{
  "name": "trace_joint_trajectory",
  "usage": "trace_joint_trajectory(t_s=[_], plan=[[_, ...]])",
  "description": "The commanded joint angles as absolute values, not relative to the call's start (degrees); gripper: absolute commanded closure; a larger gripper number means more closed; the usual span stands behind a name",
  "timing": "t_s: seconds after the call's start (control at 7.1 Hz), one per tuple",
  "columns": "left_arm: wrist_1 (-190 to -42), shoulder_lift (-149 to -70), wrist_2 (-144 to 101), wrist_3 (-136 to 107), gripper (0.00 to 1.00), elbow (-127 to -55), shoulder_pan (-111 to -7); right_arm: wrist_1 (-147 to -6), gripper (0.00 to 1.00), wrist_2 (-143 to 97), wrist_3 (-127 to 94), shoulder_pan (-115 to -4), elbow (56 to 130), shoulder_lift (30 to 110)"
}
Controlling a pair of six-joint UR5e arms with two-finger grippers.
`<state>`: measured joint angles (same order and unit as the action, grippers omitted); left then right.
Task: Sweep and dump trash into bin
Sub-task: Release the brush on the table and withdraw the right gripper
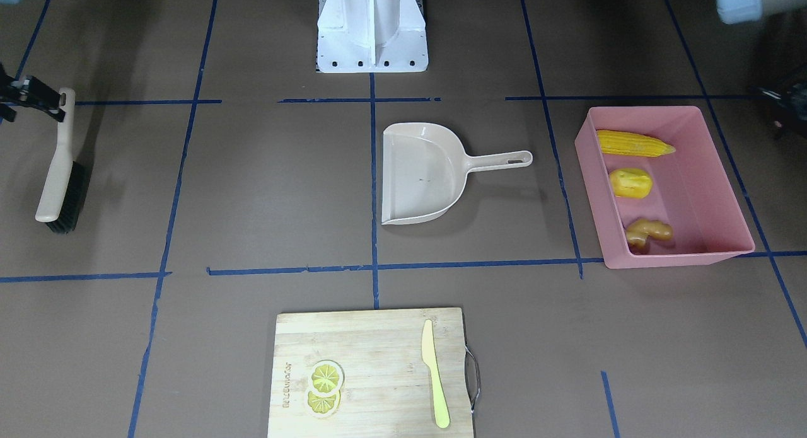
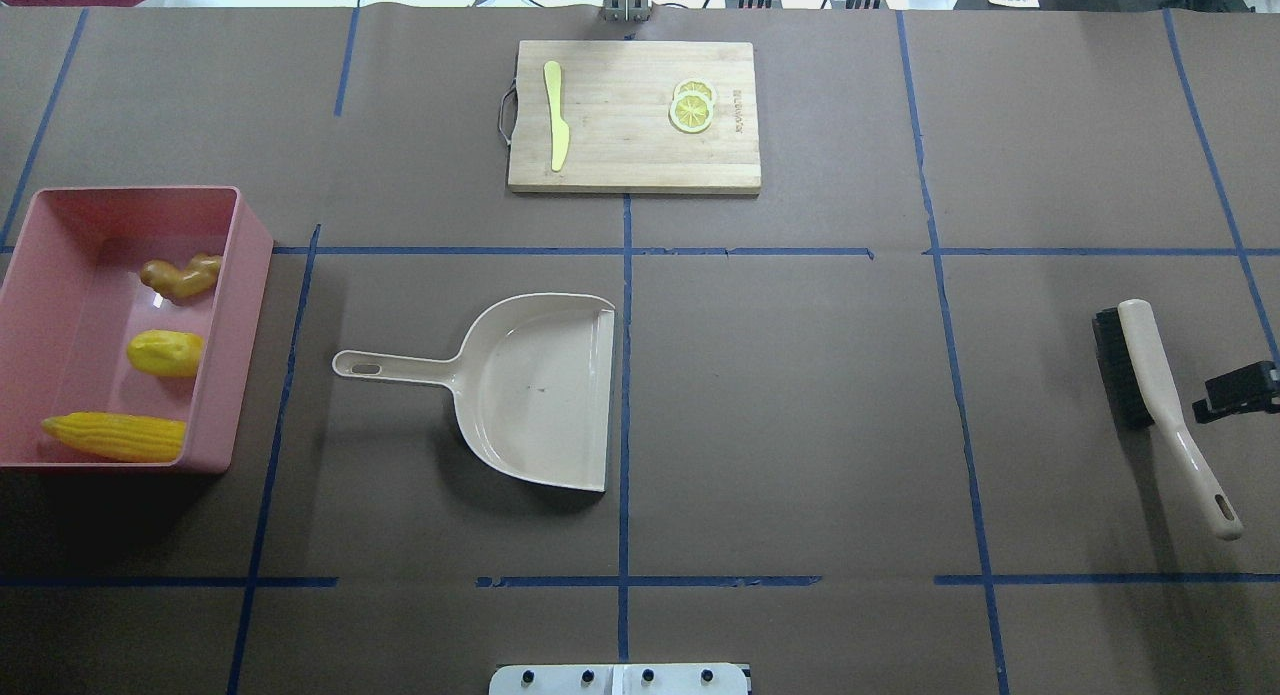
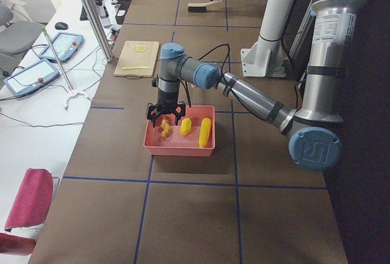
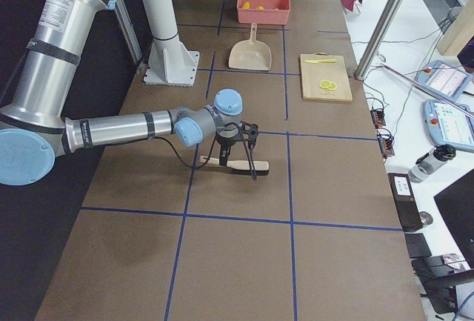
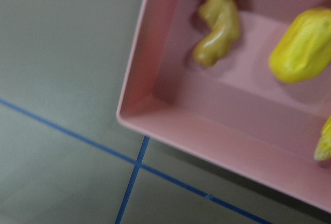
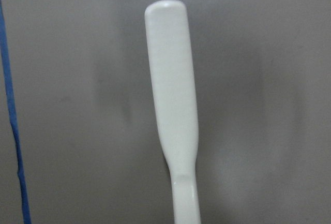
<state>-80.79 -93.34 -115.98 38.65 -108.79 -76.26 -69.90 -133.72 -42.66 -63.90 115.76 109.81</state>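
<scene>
Right gripper (image 4: pixel 226 150) hangs just above the brush (image 2: pixel 1150 395) handle, fingers spread, nothing in it. Brush lies flat on the table (image 2: pixel 800 425), and my right wrist view shows the handle bare. Left gripper (image 3: pixel 164 113) hangs over the ginger end of the bin (image 2: pixel 235 305). I only get a proper look at it from the side, but I can tell it is wide open.

Trash is all in the bin: corn cob (image 2: pixel 115 437), yellow lumpy piece (image 2: pixel 165 353) and ginger root (image 2: pixel 180 275), in a row, none touching. Dustpan (image 2: pixel 540 395) sits empty mid-table, handle toward the bin. I see no loose trash on the table.

I judge sweep and dump done, so the step in hand is tools down. The next move calls for lifting both arms straight up, clear of the brush and the bin rim, with no further grasp.
</scene>
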Motion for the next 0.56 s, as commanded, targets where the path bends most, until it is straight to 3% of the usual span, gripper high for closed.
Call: trace_joint_trajectory(t_s=[0.0, 0.42], plan=[[-80.9, -93.4, -131.9, 28.9, 0.00, -98.2, -84.7, -73.2, 0.00, -136.7, -34.2, -74.3, 114.2, 109.7], [-81.5, -93.2, -132.0, 9.1, 0.00, -96.9, -89.4, -93.4, 0.00, -136.0, -11.4, -85.1, 112.8, 104.9]])
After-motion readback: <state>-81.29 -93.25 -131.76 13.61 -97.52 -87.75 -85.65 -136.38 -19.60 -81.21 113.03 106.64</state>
